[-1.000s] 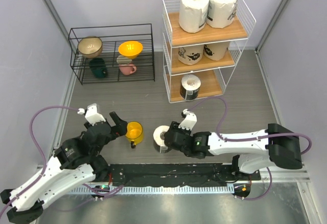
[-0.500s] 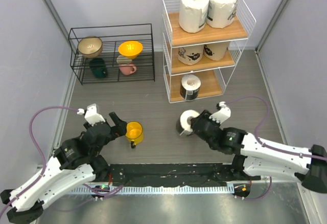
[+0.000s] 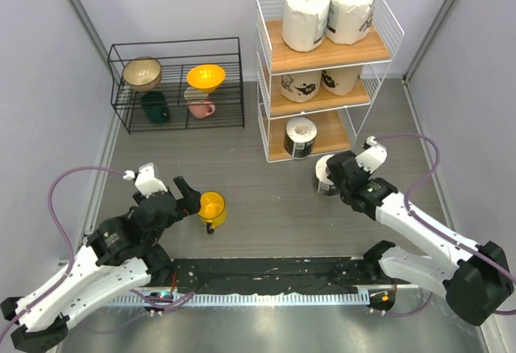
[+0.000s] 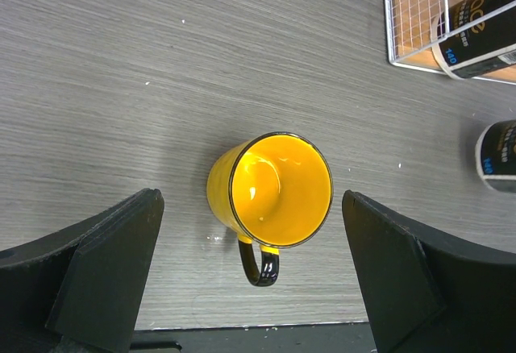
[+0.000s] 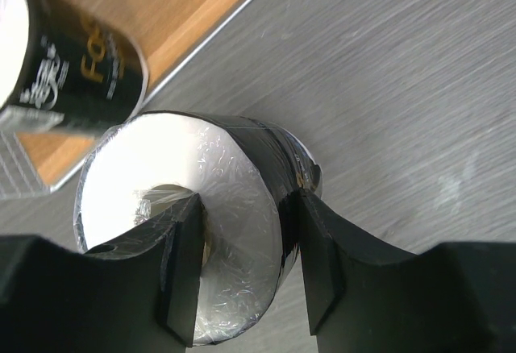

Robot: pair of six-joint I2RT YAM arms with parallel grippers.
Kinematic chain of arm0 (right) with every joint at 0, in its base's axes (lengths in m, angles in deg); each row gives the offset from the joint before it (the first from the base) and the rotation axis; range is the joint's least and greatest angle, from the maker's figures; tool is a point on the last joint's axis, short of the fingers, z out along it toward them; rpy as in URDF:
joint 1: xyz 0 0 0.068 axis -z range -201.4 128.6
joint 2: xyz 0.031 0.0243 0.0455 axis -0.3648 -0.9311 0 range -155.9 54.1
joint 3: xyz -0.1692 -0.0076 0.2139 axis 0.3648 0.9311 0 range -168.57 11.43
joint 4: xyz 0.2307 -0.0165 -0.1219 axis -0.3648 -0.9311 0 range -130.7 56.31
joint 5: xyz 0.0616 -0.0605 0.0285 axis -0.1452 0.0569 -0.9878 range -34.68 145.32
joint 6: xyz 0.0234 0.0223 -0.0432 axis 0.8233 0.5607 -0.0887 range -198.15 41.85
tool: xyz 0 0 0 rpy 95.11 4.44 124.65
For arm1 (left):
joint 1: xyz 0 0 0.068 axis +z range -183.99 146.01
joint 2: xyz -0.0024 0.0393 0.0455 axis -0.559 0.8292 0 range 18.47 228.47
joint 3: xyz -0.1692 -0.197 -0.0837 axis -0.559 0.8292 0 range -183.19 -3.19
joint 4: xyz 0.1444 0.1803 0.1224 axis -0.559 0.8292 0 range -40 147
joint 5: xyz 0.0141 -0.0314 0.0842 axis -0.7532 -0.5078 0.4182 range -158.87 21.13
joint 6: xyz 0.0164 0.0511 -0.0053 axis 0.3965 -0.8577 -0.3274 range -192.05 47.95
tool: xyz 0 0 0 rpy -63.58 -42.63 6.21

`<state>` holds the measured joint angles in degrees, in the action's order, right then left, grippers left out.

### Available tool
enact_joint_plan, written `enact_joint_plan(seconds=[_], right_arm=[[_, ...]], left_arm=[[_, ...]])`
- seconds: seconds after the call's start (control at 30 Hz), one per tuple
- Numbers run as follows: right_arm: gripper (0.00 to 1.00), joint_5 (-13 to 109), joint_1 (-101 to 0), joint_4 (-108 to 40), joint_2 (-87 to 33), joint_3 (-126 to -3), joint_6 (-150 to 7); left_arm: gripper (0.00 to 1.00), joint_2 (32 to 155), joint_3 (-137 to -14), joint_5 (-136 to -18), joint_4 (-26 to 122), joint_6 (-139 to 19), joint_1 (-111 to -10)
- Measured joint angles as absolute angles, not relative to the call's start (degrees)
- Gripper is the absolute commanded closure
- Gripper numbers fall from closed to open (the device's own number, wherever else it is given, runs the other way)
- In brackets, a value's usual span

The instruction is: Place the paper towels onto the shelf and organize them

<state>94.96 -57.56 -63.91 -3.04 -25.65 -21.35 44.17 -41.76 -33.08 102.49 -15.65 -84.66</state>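
Note:
My right gripper [image 3: 332, 177] is shut on a dark-wrapped paper towel roll [image 3: 325, 173], held just in front of the shelf's [image 3: 334, 131] bottom tier. In the right wrist view one finger sits in the roll's [image 5: 234, 208] core and the other outside its wall. On the shelf are two white rolls [image 3: 308, 16] on top, two beige printed rolls [image 3: 300, 85] in the middle and one dark roll [image 3: 301, 137] at the bottom left. My left gripper [image 3: 190, 200] is open beside the yellow cup [image 3: 212, 207].
In the left wrist view the yellow cup [image 4: 278, 188] lies between the open fingers, untouched. A low black wire rack [image 3: 177, 83] with bowls stands at the back left. The shelf's wire front edge [image 5: 201, 55] is close to the held roll.
My right arm has carried the dark-wrapped roll from the front middle of the table to the right and back, up to the shelf's bottom tier. The left arm has not moved.

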Motion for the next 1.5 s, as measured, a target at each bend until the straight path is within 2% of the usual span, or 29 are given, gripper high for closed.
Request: enact_joint_plan(seconds=[0.37,0.6,1.5], right_arm=[[0.7,88.1,-44.0,-54.6,-8.7,-29.1,-29.3],[0.7,83.9,-42.2,-49.1,-15.8,-31.9,-31.6],[0.71,80.5,-41.1,-41.6,-21.0,-34.4,-30.1]], left_arm=[[0.0,44.3,-41.8,-32.9,102.5,-15.8,-84.7],[0.0,44.4,-41.8,-32.9,102.5,-16.0,-84.7],[0.0,42.7,-41.8,-32.2,103.6,-16.2,-84.7]])
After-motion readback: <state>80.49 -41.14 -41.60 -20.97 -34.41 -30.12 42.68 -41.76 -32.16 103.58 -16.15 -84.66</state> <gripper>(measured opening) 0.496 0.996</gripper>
